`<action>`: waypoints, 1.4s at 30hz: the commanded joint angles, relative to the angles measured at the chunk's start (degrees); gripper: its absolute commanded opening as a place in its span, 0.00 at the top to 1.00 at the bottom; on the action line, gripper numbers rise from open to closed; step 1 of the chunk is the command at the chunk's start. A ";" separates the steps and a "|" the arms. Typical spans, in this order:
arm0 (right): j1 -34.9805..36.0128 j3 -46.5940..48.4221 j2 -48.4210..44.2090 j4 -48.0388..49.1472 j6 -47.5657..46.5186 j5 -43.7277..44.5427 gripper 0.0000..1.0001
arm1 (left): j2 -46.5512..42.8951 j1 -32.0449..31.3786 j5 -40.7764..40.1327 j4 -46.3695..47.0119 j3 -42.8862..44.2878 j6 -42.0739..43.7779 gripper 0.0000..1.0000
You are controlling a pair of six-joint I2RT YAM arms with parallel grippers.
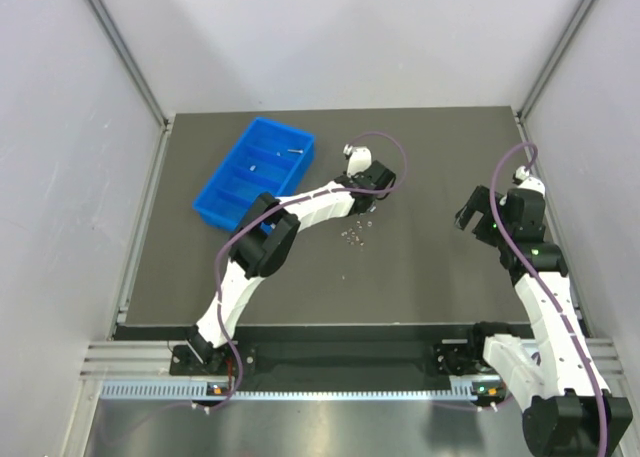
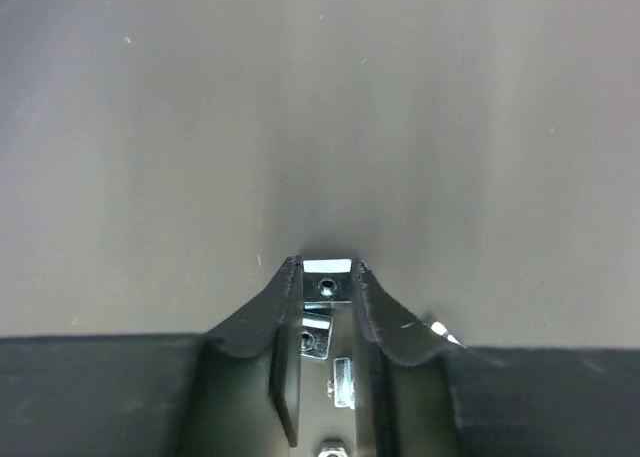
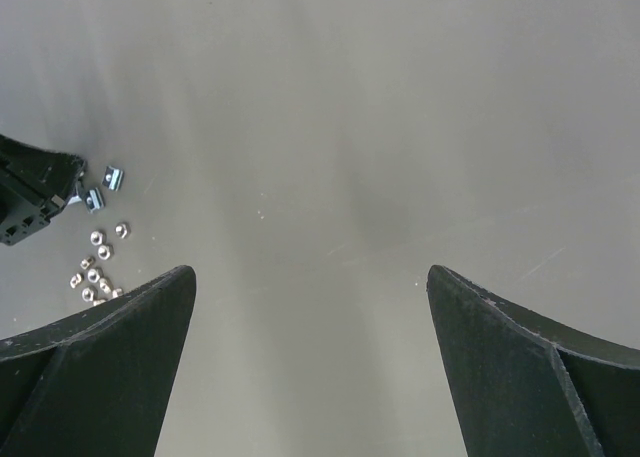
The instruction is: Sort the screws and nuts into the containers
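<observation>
My left gripper (image 2: 327,269) is down on the table, jaws closed against both sides of a square silver nut (image 2: 328,282). More nuts (image 2: 315,335) lie on the table between its fingers, further back. In the top view the left gripper (image 1: 368,209) sits just above the loose pile of nuts (image 1: 354,236). The blue containers tray (image 1: 222,199) lies to the left, with a few tiny metal pieces (image 1: 293,151) in its compartments, most too small to name. One long screw can be made out in the top compartment. My right gripper (image 3: 310,277) hangs open and empty, with the nuts (image 3: 98,267) far to its left.
Grey walls enclose the dark table on three sides. My right arm (image 1: 535,267) stands over the right side of the table. A purple cable (image 1: 385,147) loops above the left wrist.
</observation>
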 commanded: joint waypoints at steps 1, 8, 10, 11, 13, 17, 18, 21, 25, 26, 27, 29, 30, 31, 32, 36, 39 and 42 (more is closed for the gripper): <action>0.42 0.06 -0.71 0.45 -0.24 0.79 0.00 | 1.33 -0.19 -1.05 -2.16 0.98 -0.31 0.82; 0.42 0.24 -0.36 0.54 -0.15 0.79 0.00 | -3.49 0.86 -2.02 0.47 1.32 4.16 0.86; 0.42 0.32 0.08 0.63 -0.23 0.88 0.00 | -7.08 1.74 -2.19 2.06 1.50 6.09 0.86; 0.42 0.41 0.08 0.63 -0.15 0.88 0.00 | -8.41 2.87 -2.37 2.58 1.24 6.62 0.86; 0.42 0.41 0.34 0.63 -0.23 0.97 0.01 | -12.89 4.28 -2.28 3.55 0.28 7.42 0.85; 0.42 0.33 0.78 1.24 0.12 1.14 0.00 | -20.10 10.42 -2.19 5.31 -3.67 7.42 0.85; 0.42 0.24 0.87 1.33 0.12 1.23 0.00 | -22.46 11.66 -2.28 5.66 -4.64 7.25 0.85; 0.51 0.41 1.40 1.77 0.47 1.06 0.00 | -25.46 17.29 -1.32 6.80 -8.86 6.37 0.85; 0.51 0.76 2.45 2.30 0.82 0.44 0.00 | -26.71 23.18 0.09 7.86 -12.55 5.66 0.85; 0.51 0.85 2.63 2.47 0.82 0.18 0.00 | -26.53 24.76 0.27 8.82 -13.43 5.75 0.85; 0.42 0.94 2.80 2.56 0.82 0.09 0.00 | -26.01 25.29 0.53 9.70 -13.87 6.10 0.85; 0.42 1.12 3.33 2.56 0.73 0.00 0.00 | -25.04 26.70 0.36 10.58 -13.97 6.98 0.85; 0.42 1.38 3.42 2.56 0.82 -0.17 0.00 | -23.99 27.14 0.62 10.85 -13.79 7.15 0.85; 0.42 1.47 3.42 2.13 0.65 -0.17 0.00 | -23.46 27.58 0.88 11.02 -13.70 7.24 0.85; 0.42 1.55 3.33 1.95 0.47 -0.17 0.00 | -22.93 28.45 0.97 11.37 -13.53 7.24 0.85; 0.42 1.29 2.19 1.60 0.47 0.70 0.00 | -20.12 30.13 0.97 11.20 -12.74 6.81 0.84; 0.42 1.20 1.75 1.33 0.38 0.79 0.00 | -18.28 30.83 0.53 9.45 -11.51 6.10 0.84; 0.42 1.47 1.93 1.16 0.47 0.88 0.00 | -16.96 31.01 0.36 9.79 -11.59 6.36 0.77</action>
